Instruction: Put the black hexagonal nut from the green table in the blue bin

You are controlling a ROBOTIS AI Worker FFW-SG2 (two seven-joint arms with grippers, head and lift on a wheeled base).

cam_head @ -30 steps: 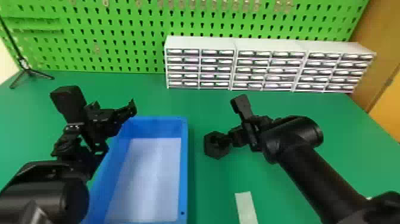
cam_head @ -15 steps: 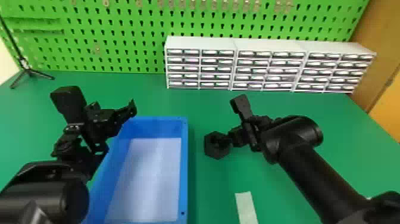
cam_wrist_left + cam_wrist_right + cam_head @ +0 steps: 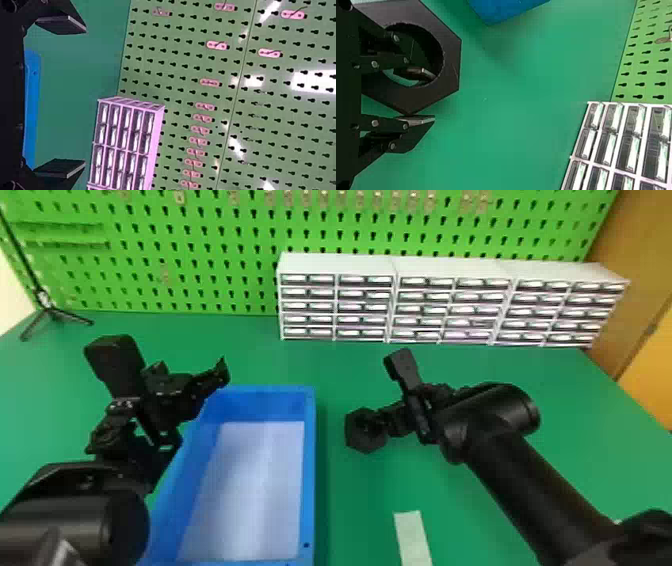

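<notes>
The right gripper [image 3: 426, 97] grips the nut [image 3: 451, 59] near the bin's [image 3: 309, 470] right edge; grasp seemingly made, it should next lift and cross.

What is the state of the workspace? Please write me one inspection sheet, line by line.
Surface: green table, looks flat.
Nut: black hexagonal nut, outside the bin; whether it touches the table, cannot tell.
Bin: blue bin, upright, left of the nut.
Clutter: pale strip on the table, near side.
Left gripper: open, beyond the bin's left side.
Right gripper: closed on the nut's wall, one finger inside the hole.
Cables: nothing seen.
Surroundings: drawer units, green pegboard, black tripod.
</notes>
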